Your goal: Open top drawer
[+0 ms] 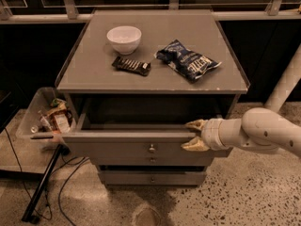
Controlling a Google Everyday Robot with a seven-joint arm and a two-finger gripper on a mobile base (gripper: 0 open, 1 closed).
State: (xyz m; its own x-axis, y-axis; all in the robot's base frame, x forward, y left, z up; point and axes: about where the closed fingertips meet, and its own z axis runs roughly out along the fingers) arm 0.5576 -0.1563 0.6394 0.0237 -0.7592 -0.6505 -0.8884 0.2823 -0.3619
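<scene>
The top drawer [127, 147] is a grey wooden drawer with a wide front panel and a small round metal knob [152, 149] at its centre. It stands pulled out from the grey cabinet [155, 41], with its dark inside showing. My gripper [194, 134] comes in from the right on a white arm. Its tan fingers [195, 125] straddle the top edge of the drawer front, right of the knob, one above the edge and one below. The jaws stand spread apart.
On the cabinet top lie a white bowl [124, 39], a dark snack bar [131, 65] and a blue chip bag [187, 60]. Lower drawers [151, 177] sit below. A clear bin [44, 119] of items stands at the left, with cables and a black pole on the speckled floor.
</scene>
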